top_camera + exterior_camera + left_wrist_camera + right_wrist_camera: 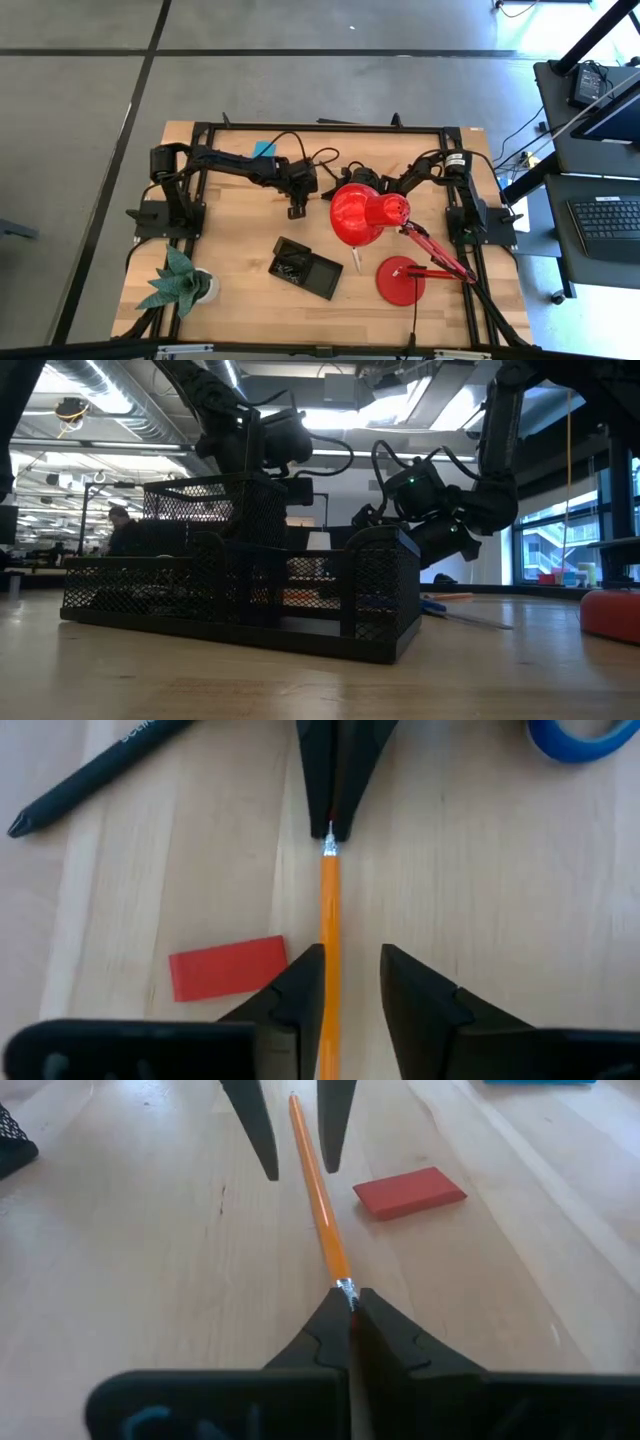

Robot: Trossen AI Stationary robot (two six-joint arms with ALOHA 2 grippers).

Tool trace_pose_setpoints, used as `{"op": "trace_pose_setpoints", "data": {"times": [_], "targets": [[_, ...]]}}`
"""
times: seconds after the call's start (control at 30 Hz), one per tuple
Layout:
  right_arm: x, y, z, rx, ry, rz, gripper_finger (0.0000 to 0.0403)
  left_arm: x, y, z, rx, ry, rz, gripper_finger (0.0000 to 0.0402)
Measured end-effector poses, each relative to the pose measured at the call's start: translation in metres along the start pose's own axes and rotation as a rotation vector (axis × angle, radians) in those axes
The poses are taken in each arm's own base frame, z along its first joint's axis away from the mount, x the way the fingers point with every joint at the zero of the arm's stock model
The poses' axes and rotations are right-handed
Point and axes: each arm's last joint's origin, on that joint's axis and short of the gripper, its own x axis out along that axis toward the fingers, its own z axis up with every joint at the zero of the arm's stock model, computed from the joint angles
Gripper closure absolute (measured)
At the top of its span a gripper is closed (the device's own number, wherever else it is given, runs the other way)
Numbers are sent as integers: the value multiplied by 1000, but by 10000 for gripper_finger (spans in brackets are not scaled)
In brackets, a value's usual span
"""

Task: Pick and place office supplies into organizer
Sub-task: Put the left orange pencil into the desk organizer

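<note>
An orange wooden pencil [329, 910] is seen lying flat on the bench, its metal-ferrule end pinched between the closed right fingers [330, 1330]. Its other end runs between the parted left fingers [300, 985], close against one of them. A flat red eraser [228, 968] lies just beside that finger. A thin black pen [85, 775] is seen farther off, and a blue scissors handle [580, 738] beyond the right fingers.
</note>
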Motion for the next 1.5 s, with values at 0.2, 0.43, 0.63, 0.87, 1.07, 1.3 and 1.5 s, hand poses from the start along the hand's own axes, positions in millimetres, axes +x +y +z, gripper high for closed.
{"op": "trace_pose_setpoints", "data": {"times": [0.2,0.43,0.63,0.87,1.07,1.3,1.5], "targets": [[-2,0,3,8,4,0,391,0,0,-1,-11,13,-2,292],[-5,1,8,15,1,1,391,-1,0,-2,-12,19,-3,292],[-7,1,12,16,3,1,391,-2,0,-1,-13,16,-3,284],[-7,1,12,18,2,1,391,-2,-2,-1,-8,15,-5,268],[-7,1,14,17,-6,1,391,-2,-5,0,10,14,-9,261],[-7,1,13,20,11,3,391,-2,-7,0,20,13,-12,260],[-7,1,14,19,3,2,391,-2,-7,0,20,13,-12,260]]}}
